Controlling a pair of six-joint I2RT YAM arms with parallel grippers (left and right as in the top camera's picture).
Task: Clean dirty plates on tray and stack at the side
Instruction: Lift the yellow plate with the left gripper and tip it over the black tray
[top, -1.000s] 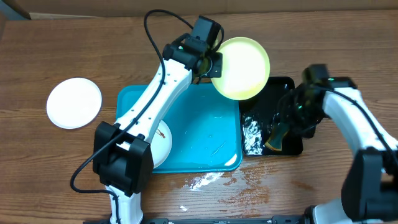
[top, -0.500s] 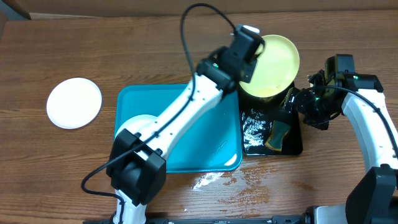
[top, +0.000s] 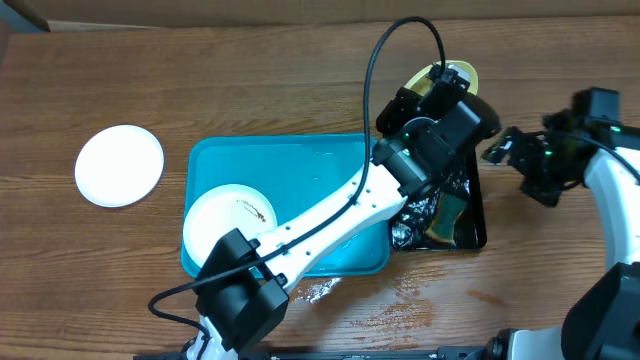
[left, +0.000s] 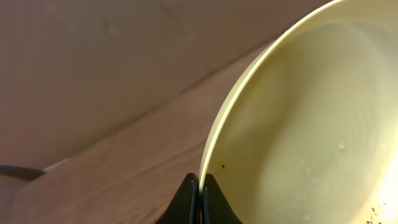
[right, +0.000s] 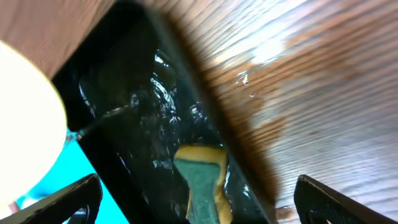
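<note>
My left gripper (left: 200, 185) is shut on the rim of the pale yellow-green plate (left: 311, 124) and holds it tilted on edge above the back of the black tray (top: 478, 236). From overhead only a sliver of that plate (top: 458, 72) shows behind the left gripper (top: 440, 105). A white plate (top: 228, 225) with a small brown smear lies in the left end of the turquoise tray (top: 300, 155). Another white plate (top: 120, 165) lies on the table at the far left. My right gripper (top: 500, 150) hangs open, right of the black tray, with nothing in it.
In the right wrist view a yellow-and-green sponge (right: 202, 183) lies in the wet black tray (right: 124, 81), below the open right gripper (right: 198, 183). White suds (top: 330, 290) spot the table in front of the turquoise tray. A cable (top: 385, 60) arcs over the left arm.
My left arm has swung right, carrying the yellow-green plate from over the turquoise tray's back edge to above the black tray. The right gripper has pulled back rightwards from the sponge and opened wider.
</note>
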